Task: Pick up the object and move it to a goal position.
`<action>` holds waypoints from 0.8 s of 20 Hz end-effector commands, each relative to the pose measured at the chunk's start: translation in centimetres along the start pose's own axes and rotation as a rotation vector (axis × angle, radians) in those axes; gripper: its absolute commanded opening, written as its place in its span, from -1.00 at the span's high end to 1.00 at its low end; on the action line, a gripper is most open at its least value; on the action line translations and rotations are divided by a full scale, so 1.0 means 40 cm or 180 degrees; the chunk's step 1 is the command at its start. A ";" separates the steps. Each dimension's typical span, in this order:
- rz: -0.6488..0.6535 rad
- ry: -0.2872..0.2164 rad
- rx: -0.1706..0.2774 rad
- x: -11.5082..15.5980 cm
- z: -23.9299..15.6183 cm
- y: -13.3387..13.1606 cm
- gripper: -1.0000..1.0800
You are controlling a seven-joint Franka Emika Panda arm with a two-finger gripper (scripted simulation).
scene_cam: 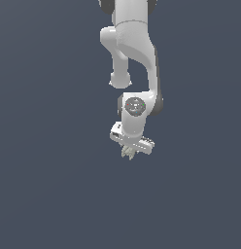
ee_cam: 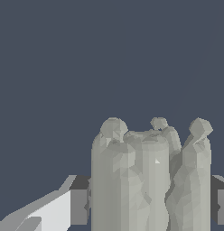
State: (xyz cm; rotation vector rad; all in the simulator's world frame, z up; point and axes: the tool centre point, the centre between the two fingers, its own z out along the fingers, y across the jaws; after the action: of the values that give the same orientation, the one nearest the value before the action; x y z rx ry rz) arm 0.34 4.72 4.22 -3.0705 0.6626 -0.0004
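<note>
White two-fingered claw (scene_cam: 130,151) at the end of the white Panda robot arm (scene_cam: 134,53) hung near the middle of the exterior view, pointing downward and tilted slightly toward the exterior view's left. It was closed on the small pale grey-beige oblong block with lengthwise ridges (scene_cam: 128,153), which poked out just below the claw's body, between the fingers. The arm reached down from the top edge of that view, bending at a rounded joint above the wrist. Behind everything lay a plain dark blue-grey background (scene_cam: 44,185), so whether the block was touching any surface could not be told.

In the wrist view, the block (ee_cam: 145,180) filled the lower middle of the picture as a cluster of upright ridged columns with knobbly tips. A white finger (ee_cam: 50,212) with a dark pad sat pressed against one side of it, and the edge of a grey pad (ee_cam: 221,203) showed at the opposite side.
</note>
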 end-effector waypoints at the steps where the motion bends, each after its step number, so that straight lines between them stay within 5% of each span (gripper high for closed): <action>1: 0.0002 0.0000 -0.0001 0.000 0.002 0.001 1.00; 16: 0.0001 0.0001 0.0000 -0.038 -0.065 -0.043 1.00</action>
State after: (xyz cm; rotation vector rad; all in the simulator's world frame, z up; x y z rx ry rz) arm -0.20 6.29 6.09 -3.0708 0.6651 0.0012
